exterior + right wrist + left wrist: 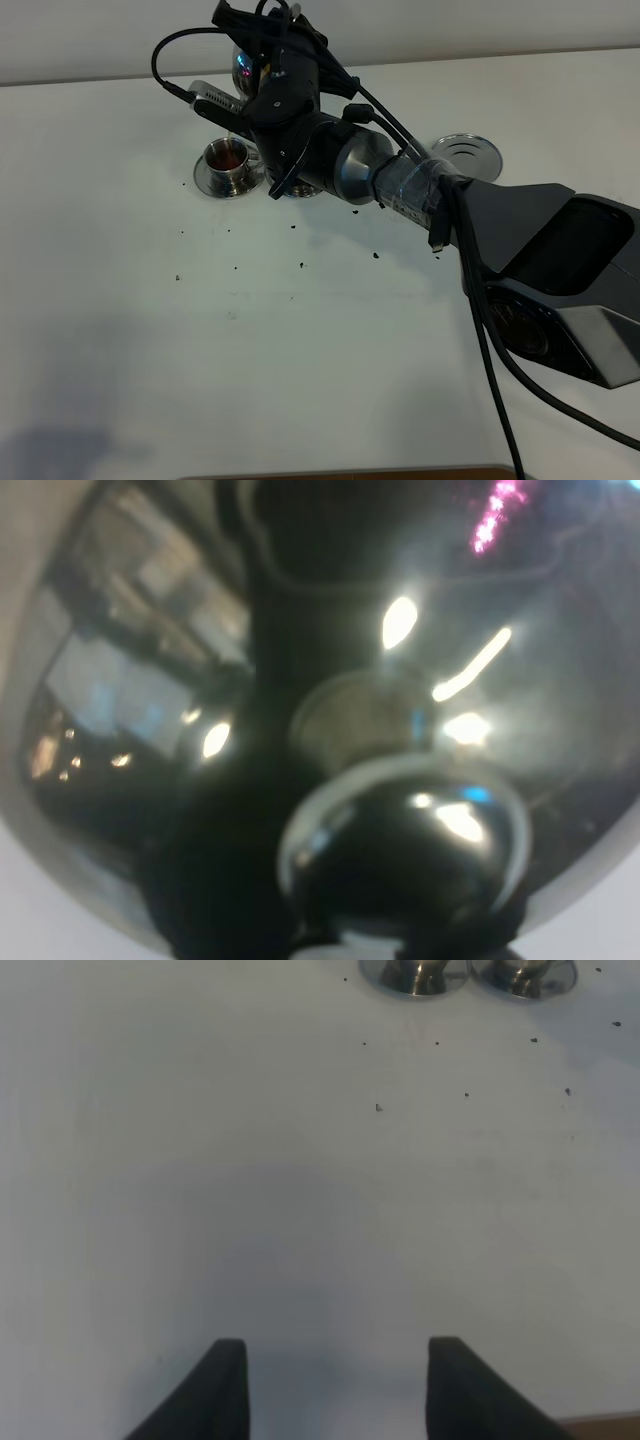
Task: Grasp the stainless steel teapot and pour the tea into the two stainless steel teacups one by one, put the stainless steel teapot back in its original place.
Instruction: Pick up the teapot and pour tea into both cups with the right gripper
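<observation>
My right gripper [262,55] reaches across to the back left and is shut on the stainless steel teapot [242,66], holding it raised above the two teacups. Only a sliver of the pot shows there. In the right wrist view its shiny body [430,680] and lid knob [400,850] fill the frame. One teacup [228,156] holding reddish tea stands on its saucer [208,182]. The second teacup's saucer [298,192] peeks out under the arm, and its cup is hidden. The empty ringed saucer [467,152] lies at the back right. My left gripper [335,1390] is open and empty over bare table.
Small dark crumbs [301,265] are scattered on the white table [150,330] in front of the cups. Both cup saucers [415,975] [522,975] show far ahead of the left gripper. The right arm's body and cables [480,300] cross the right half.
</observation>
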{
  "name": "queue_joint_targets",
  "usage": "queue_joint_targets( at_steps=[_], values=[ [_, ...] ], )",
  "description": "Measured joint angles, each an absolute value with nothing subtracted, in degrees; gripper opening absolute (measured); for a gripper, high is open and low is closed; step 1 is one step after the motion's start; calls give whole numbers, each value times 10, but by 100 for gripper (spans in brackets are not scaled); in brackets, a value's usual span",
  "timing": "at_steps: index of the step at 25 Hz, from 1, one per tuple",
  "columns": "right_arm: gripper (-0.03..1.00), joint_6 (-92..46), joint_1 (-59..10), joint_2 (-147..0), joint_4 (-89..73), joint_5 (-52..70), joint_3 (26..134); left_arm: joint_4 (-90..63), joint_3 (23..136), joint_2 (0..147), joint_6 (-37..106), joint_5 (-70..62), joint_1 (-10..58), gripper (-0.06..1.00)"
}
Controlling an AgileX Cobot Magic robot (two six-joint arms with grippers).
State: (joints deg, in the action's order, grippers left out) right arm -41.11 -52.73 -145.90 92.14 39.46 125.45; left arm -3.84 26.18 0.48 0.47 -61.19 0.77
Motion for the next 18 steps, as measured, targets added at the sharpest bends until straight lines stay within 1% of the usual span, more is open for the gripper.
queue_joint_targets(
  at_steps=[18],
  values=[
    [19,-399,-527,-1459,937,384,1254,-38,262,5,5,-612,8,47]
  ],
)
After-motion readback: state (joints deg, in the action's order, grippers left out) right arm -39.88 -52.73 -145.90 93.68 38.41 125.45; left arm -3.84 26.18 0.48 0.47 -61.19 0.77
